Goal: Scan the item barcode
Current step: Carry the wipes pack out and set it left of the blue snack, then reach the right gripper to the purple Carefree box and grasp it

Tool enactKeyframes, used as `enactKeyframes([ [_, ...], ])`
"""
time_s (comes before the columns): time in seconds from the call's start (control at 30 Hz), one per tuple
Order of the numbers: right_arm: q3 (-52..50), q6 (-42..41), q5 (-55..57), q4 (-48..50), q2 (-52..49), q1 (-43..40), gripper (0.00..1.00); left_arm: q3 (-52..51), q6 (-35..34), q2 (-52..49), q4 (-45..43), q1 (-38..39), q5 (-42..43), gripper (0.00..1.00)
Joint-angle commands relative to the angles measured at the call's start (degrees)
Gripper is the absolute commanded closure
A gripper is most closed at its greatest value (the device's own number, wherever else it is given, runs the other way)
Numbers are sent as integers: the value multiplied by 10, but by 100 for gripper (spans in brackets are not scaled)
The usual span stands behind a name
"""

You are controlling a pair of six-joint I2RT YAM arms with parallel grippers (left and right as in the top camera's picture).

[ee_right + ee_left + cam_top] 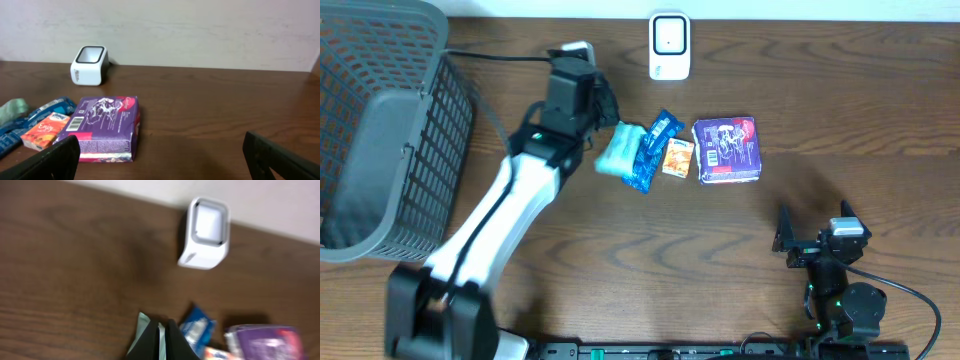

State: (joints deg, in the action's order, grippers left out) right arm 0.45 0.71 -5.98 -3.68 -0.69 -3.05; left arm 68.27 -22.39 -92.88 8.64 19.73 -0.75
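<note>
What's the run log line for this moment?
left gripper: shut, holding nothing | right gripper: open, holding nothing | scanner: packet not yet there

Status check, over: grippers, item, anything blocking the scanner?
Left gripper shut, empty; mint packet on table, beside blue wrapper. Right gripper open, away from items. Nothing between packet and scanner.

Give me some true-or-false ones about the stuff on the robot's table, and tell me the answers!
1. The left gripper is pinching the mint-green packet. False: it is shut but empty, and the packet lies on the table.
2. The right gripper is holding the purple box. False: it is open, empty and apart from the box.
3. The white barcode scanner stands at the table's far edge. True.
4. The orange packet is inside the gray basket. False: it lies on the table, between the blue packet and the purple box.
</note>
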Motion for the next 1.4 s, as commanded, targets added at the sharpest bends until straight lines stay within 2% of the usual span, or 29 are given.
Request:
enactKeyframes([
  [0.0, -1, 9, -3, -2, 3, -3, 1, 7, 10, -51, -5, 1, -30, 92],
  [0.07, -1, 9, -3, -2, 3, -3, 1, 7, 20, -56, -3, 1, -30, 92],
  [0.1, -1, 9, -3, -2, 3, -3, 1, 7, 31, -53, -4, 1, -30, 87],
  [0.17, -1, 9, -3, -2, 3, -3, 1, 8, 49, -39, -3, 1, -30, 68],
  [0.27, -1, 9, -3, -2, 3, -3, 1, 8, 75, 2, 16, 1, -30, 50],
  [0.4, -1, 9, -4, -2, 3, -3, 1, 8, 97, 70, 89, 1, -30, 45],
  [0.47, -1, 9, -3, -2, 3, -3, 1, 8, 97, 97, 145, 0, -30, 37],
  [0.5, -1, 9, -3, -2, 3, -3, 1, 8, 97, 106, 168, 0, -30, 30],
  [0.57, -1, 9, -3, -2, 3, -3, 1, 7, 97, 121, 227, -5, -35, 2],
  [0.63, -1, 9, -3, -2, 3, -3, 1, 7, 96, 124, 269, -13, -38, 2],
  [0.77, -1, 9, -4, -2, 3, -3, 1, 7, 37, 120, 337, -42, -38, 2],
  [0.9, -1, 9, -3, -2, 3, -3, 1, 7, 32, 120, 376, -60, -38, 2],
  [1.27, -1, 8, -4, -2, 3, -3, 1, 7, 32, 120, 380, -63, -38, 2],
  [1.37, -1, -21, -19, 8, 3, -3, 1, 7, 32, 120, 380, -63, -38, 2],
])
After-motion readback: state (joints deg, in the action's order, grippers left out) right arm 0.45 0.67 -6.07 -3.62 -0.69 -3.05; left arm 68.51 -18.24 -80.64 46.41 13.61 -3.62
